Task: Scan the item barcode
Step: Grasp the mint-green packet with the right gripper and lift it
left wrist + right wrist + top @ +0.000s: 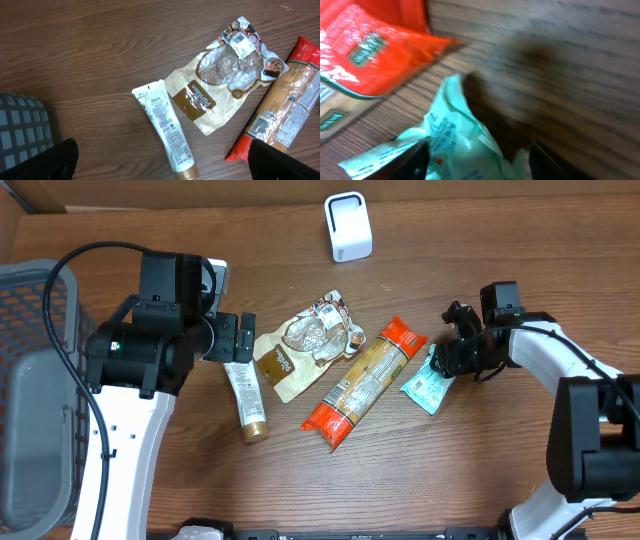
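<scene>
Straddling mint-green packet (450,125) with parted right hand (482,160) (no squeeze visible), hovering wide-open left hand (166,162) over gold-capped tube (162,125) on worktop (100,50).

Four packaged goods are counted on the counter (450,470): one tube (246,398), one brown pouch (300,348), one long pasta packet (364,383) and one mint-green wrapper (426,387). One white scanner (348,226) is seen, and one grey basket (20,290). Two robot arms are present, a left arm (130,410) and a right arm (560,370).
</scene>
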Tool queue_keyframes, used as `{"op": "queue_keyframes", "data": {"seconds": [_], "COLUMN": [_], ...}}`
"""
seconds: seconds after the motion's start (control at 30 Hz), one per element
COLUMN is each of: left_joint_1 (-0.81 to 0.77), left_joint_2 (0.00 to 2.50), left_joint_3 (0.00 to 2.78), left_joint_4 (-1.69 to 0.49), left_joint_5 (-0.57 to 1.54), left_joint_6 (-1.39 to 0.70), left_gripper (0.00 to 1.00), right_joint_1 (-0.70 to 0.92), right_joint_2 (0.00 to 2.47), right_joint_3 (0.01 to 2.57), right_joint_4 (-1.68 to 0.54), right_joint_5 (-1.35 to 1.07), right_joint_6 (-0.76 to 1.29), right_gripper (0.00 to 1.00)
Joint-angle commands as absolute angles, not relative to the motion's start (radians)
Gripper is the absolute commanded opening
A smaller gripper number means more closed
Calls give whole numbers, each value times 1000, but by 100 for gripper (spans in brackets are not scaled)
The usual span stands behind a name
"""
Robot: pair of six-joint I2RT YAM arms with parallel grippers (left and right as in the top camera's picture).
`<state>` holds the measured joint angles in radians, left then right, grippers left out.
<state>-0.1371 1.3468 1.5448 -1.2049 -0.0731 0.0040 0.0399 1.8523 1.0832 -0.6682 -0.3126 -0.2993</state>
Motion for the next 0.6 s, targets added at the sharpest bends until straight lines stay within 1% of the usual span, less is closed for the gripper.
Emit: {"op": "queue_keyframes", "data": {"seconds": [0.0,0.07,0.13,0.17,0.23,0.27,0.53,0.57], "left_joint_1": [-136,-136,-136,-136,-136,-136,-136,-136], "left_joint_2": [1354,1354,1354,1354,1354,1354,1354,1354], "left_joint_3": [1553,1553,1553,1553,1553,1553,1553,1553], "left_joint_4": [-1204,-1204,-1204,-1204,-1204,-1204,-1204,-1204], "left_joint_5": [-85,-85,-85,-85,-85,-85,-85,-85], "left_joint_6": [23,23,23,23,23,23,23,23], "left_gripper": [100,100,100,100,99,100,100,100], "right_joint_1": [44,44,44,44,44,44,40,31], "right_joint_2": [1860,1860,1860,1860,1859,1859,1857,1849], "right_joint_3": [1035,1035,1035,1035,1036,1039,1152,1185], "right_joint_4": [-651,-656,-660,-660,-659,-659,-781,-811], "right_joint_5": [-372,-376,-376,-375,-376,-375,-374,-359], "right_joint_6": [-315,-309,-284,-254,-184,-155,60,125], "right_gripper": [61,53,33,18,6,4,4,4]}}
